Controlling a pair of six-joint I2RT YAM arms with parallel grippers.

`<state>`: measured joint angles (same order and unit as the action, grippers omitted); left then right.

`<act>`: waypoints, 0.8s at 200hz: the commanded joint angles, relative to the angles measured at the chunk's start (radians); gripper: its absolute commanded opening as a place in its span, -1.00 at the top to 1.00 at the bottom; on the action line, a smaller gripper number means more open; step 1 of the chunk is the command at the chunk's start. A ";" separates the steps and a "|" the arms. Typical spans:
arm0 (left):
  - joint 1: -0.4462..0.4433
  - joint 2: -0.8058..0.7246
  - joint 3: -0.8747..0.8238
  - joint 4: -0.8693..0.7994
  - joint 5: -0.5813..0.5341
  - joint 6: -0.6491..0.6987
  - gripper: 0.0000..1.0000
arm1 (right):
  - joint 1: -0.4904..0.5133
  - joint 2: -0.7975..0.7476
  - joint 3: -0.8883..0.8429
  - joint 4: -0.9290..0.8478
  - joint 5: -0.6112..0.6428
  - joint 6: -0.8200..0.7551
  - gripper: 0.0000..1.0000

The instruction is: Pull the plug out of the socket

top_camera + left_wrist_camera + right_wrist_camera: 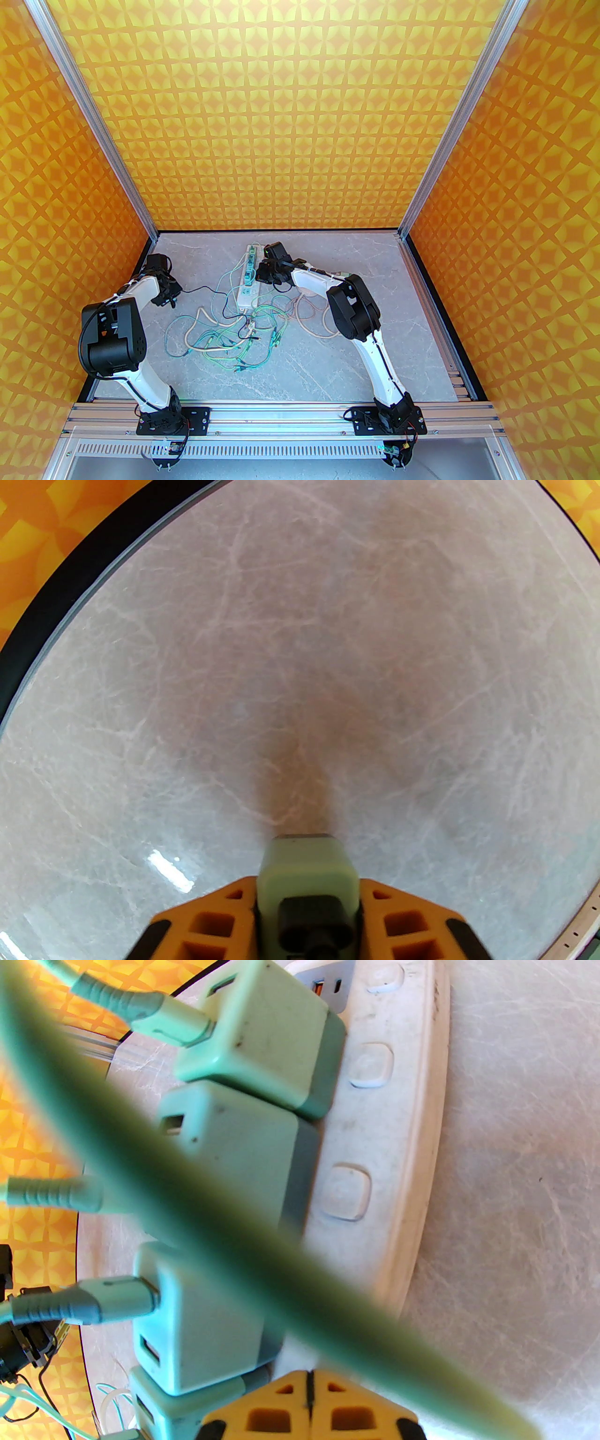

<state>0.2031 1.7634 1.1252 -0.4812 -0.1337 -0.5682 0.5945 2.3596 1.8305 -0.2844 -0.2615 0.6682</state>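
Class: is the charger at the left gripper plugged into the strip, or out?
Out. The charger sits at the left gripper over bare table, well apart from the power strip.

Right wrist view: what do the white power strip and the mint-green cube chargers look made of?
White power strip: probably hard moulded plastic, matte, scuffed; raised rounded buttons. Mint-green cube chargers: likely smooth two-tone plastic, slight sheen, rounded moulded corners.

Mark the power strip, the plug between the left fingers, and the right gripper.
power strip [412,1124]: right wrist view, white casing edge.
plug [307,869]: left wrist view, pale green body.
right gripper [308,1382]: right wrist view, seam between its shut fingertips.
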 commanded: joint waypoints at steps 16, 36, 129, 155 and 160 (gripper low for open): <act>0.003 -0.001 0.006 -0.008 0.031 -0.025 -0.22 | -0.012 -0.019 -0.045 -0.100 0.027 -0.028 0.91; -0.002 -0.061 0.002 -0.026 0.028 -0.043 -0.57 | -0.012 -0.039 -0.044 -0.098 0.032 -0.040 0.87; -0.010 -0.377 -0.003 -0.114 0.019 -0.037 -0.98 | -0.012 -0.075 -0.036 -0.081 0.005 -0.046 0.86; -0.011 -0.337 0.008 -0.119 0.019 0.002 -0.99 | -0.011 -0.085 -0.045 -0.073 0.002 -0.041 0.87; -0.011 -0.324 0.012 -0.119 0.020 0.009 -0.99 | -0.012 -0.087 -0.044 -0.073 0.003 -0.041 0.87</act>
<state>0.1963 1.3861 1.1255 -0.5694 -0.1204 -0.6048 0.5869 2.3199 1.8019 -0.3523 -0.2584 0.6342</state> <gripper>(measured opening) 0.992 0.070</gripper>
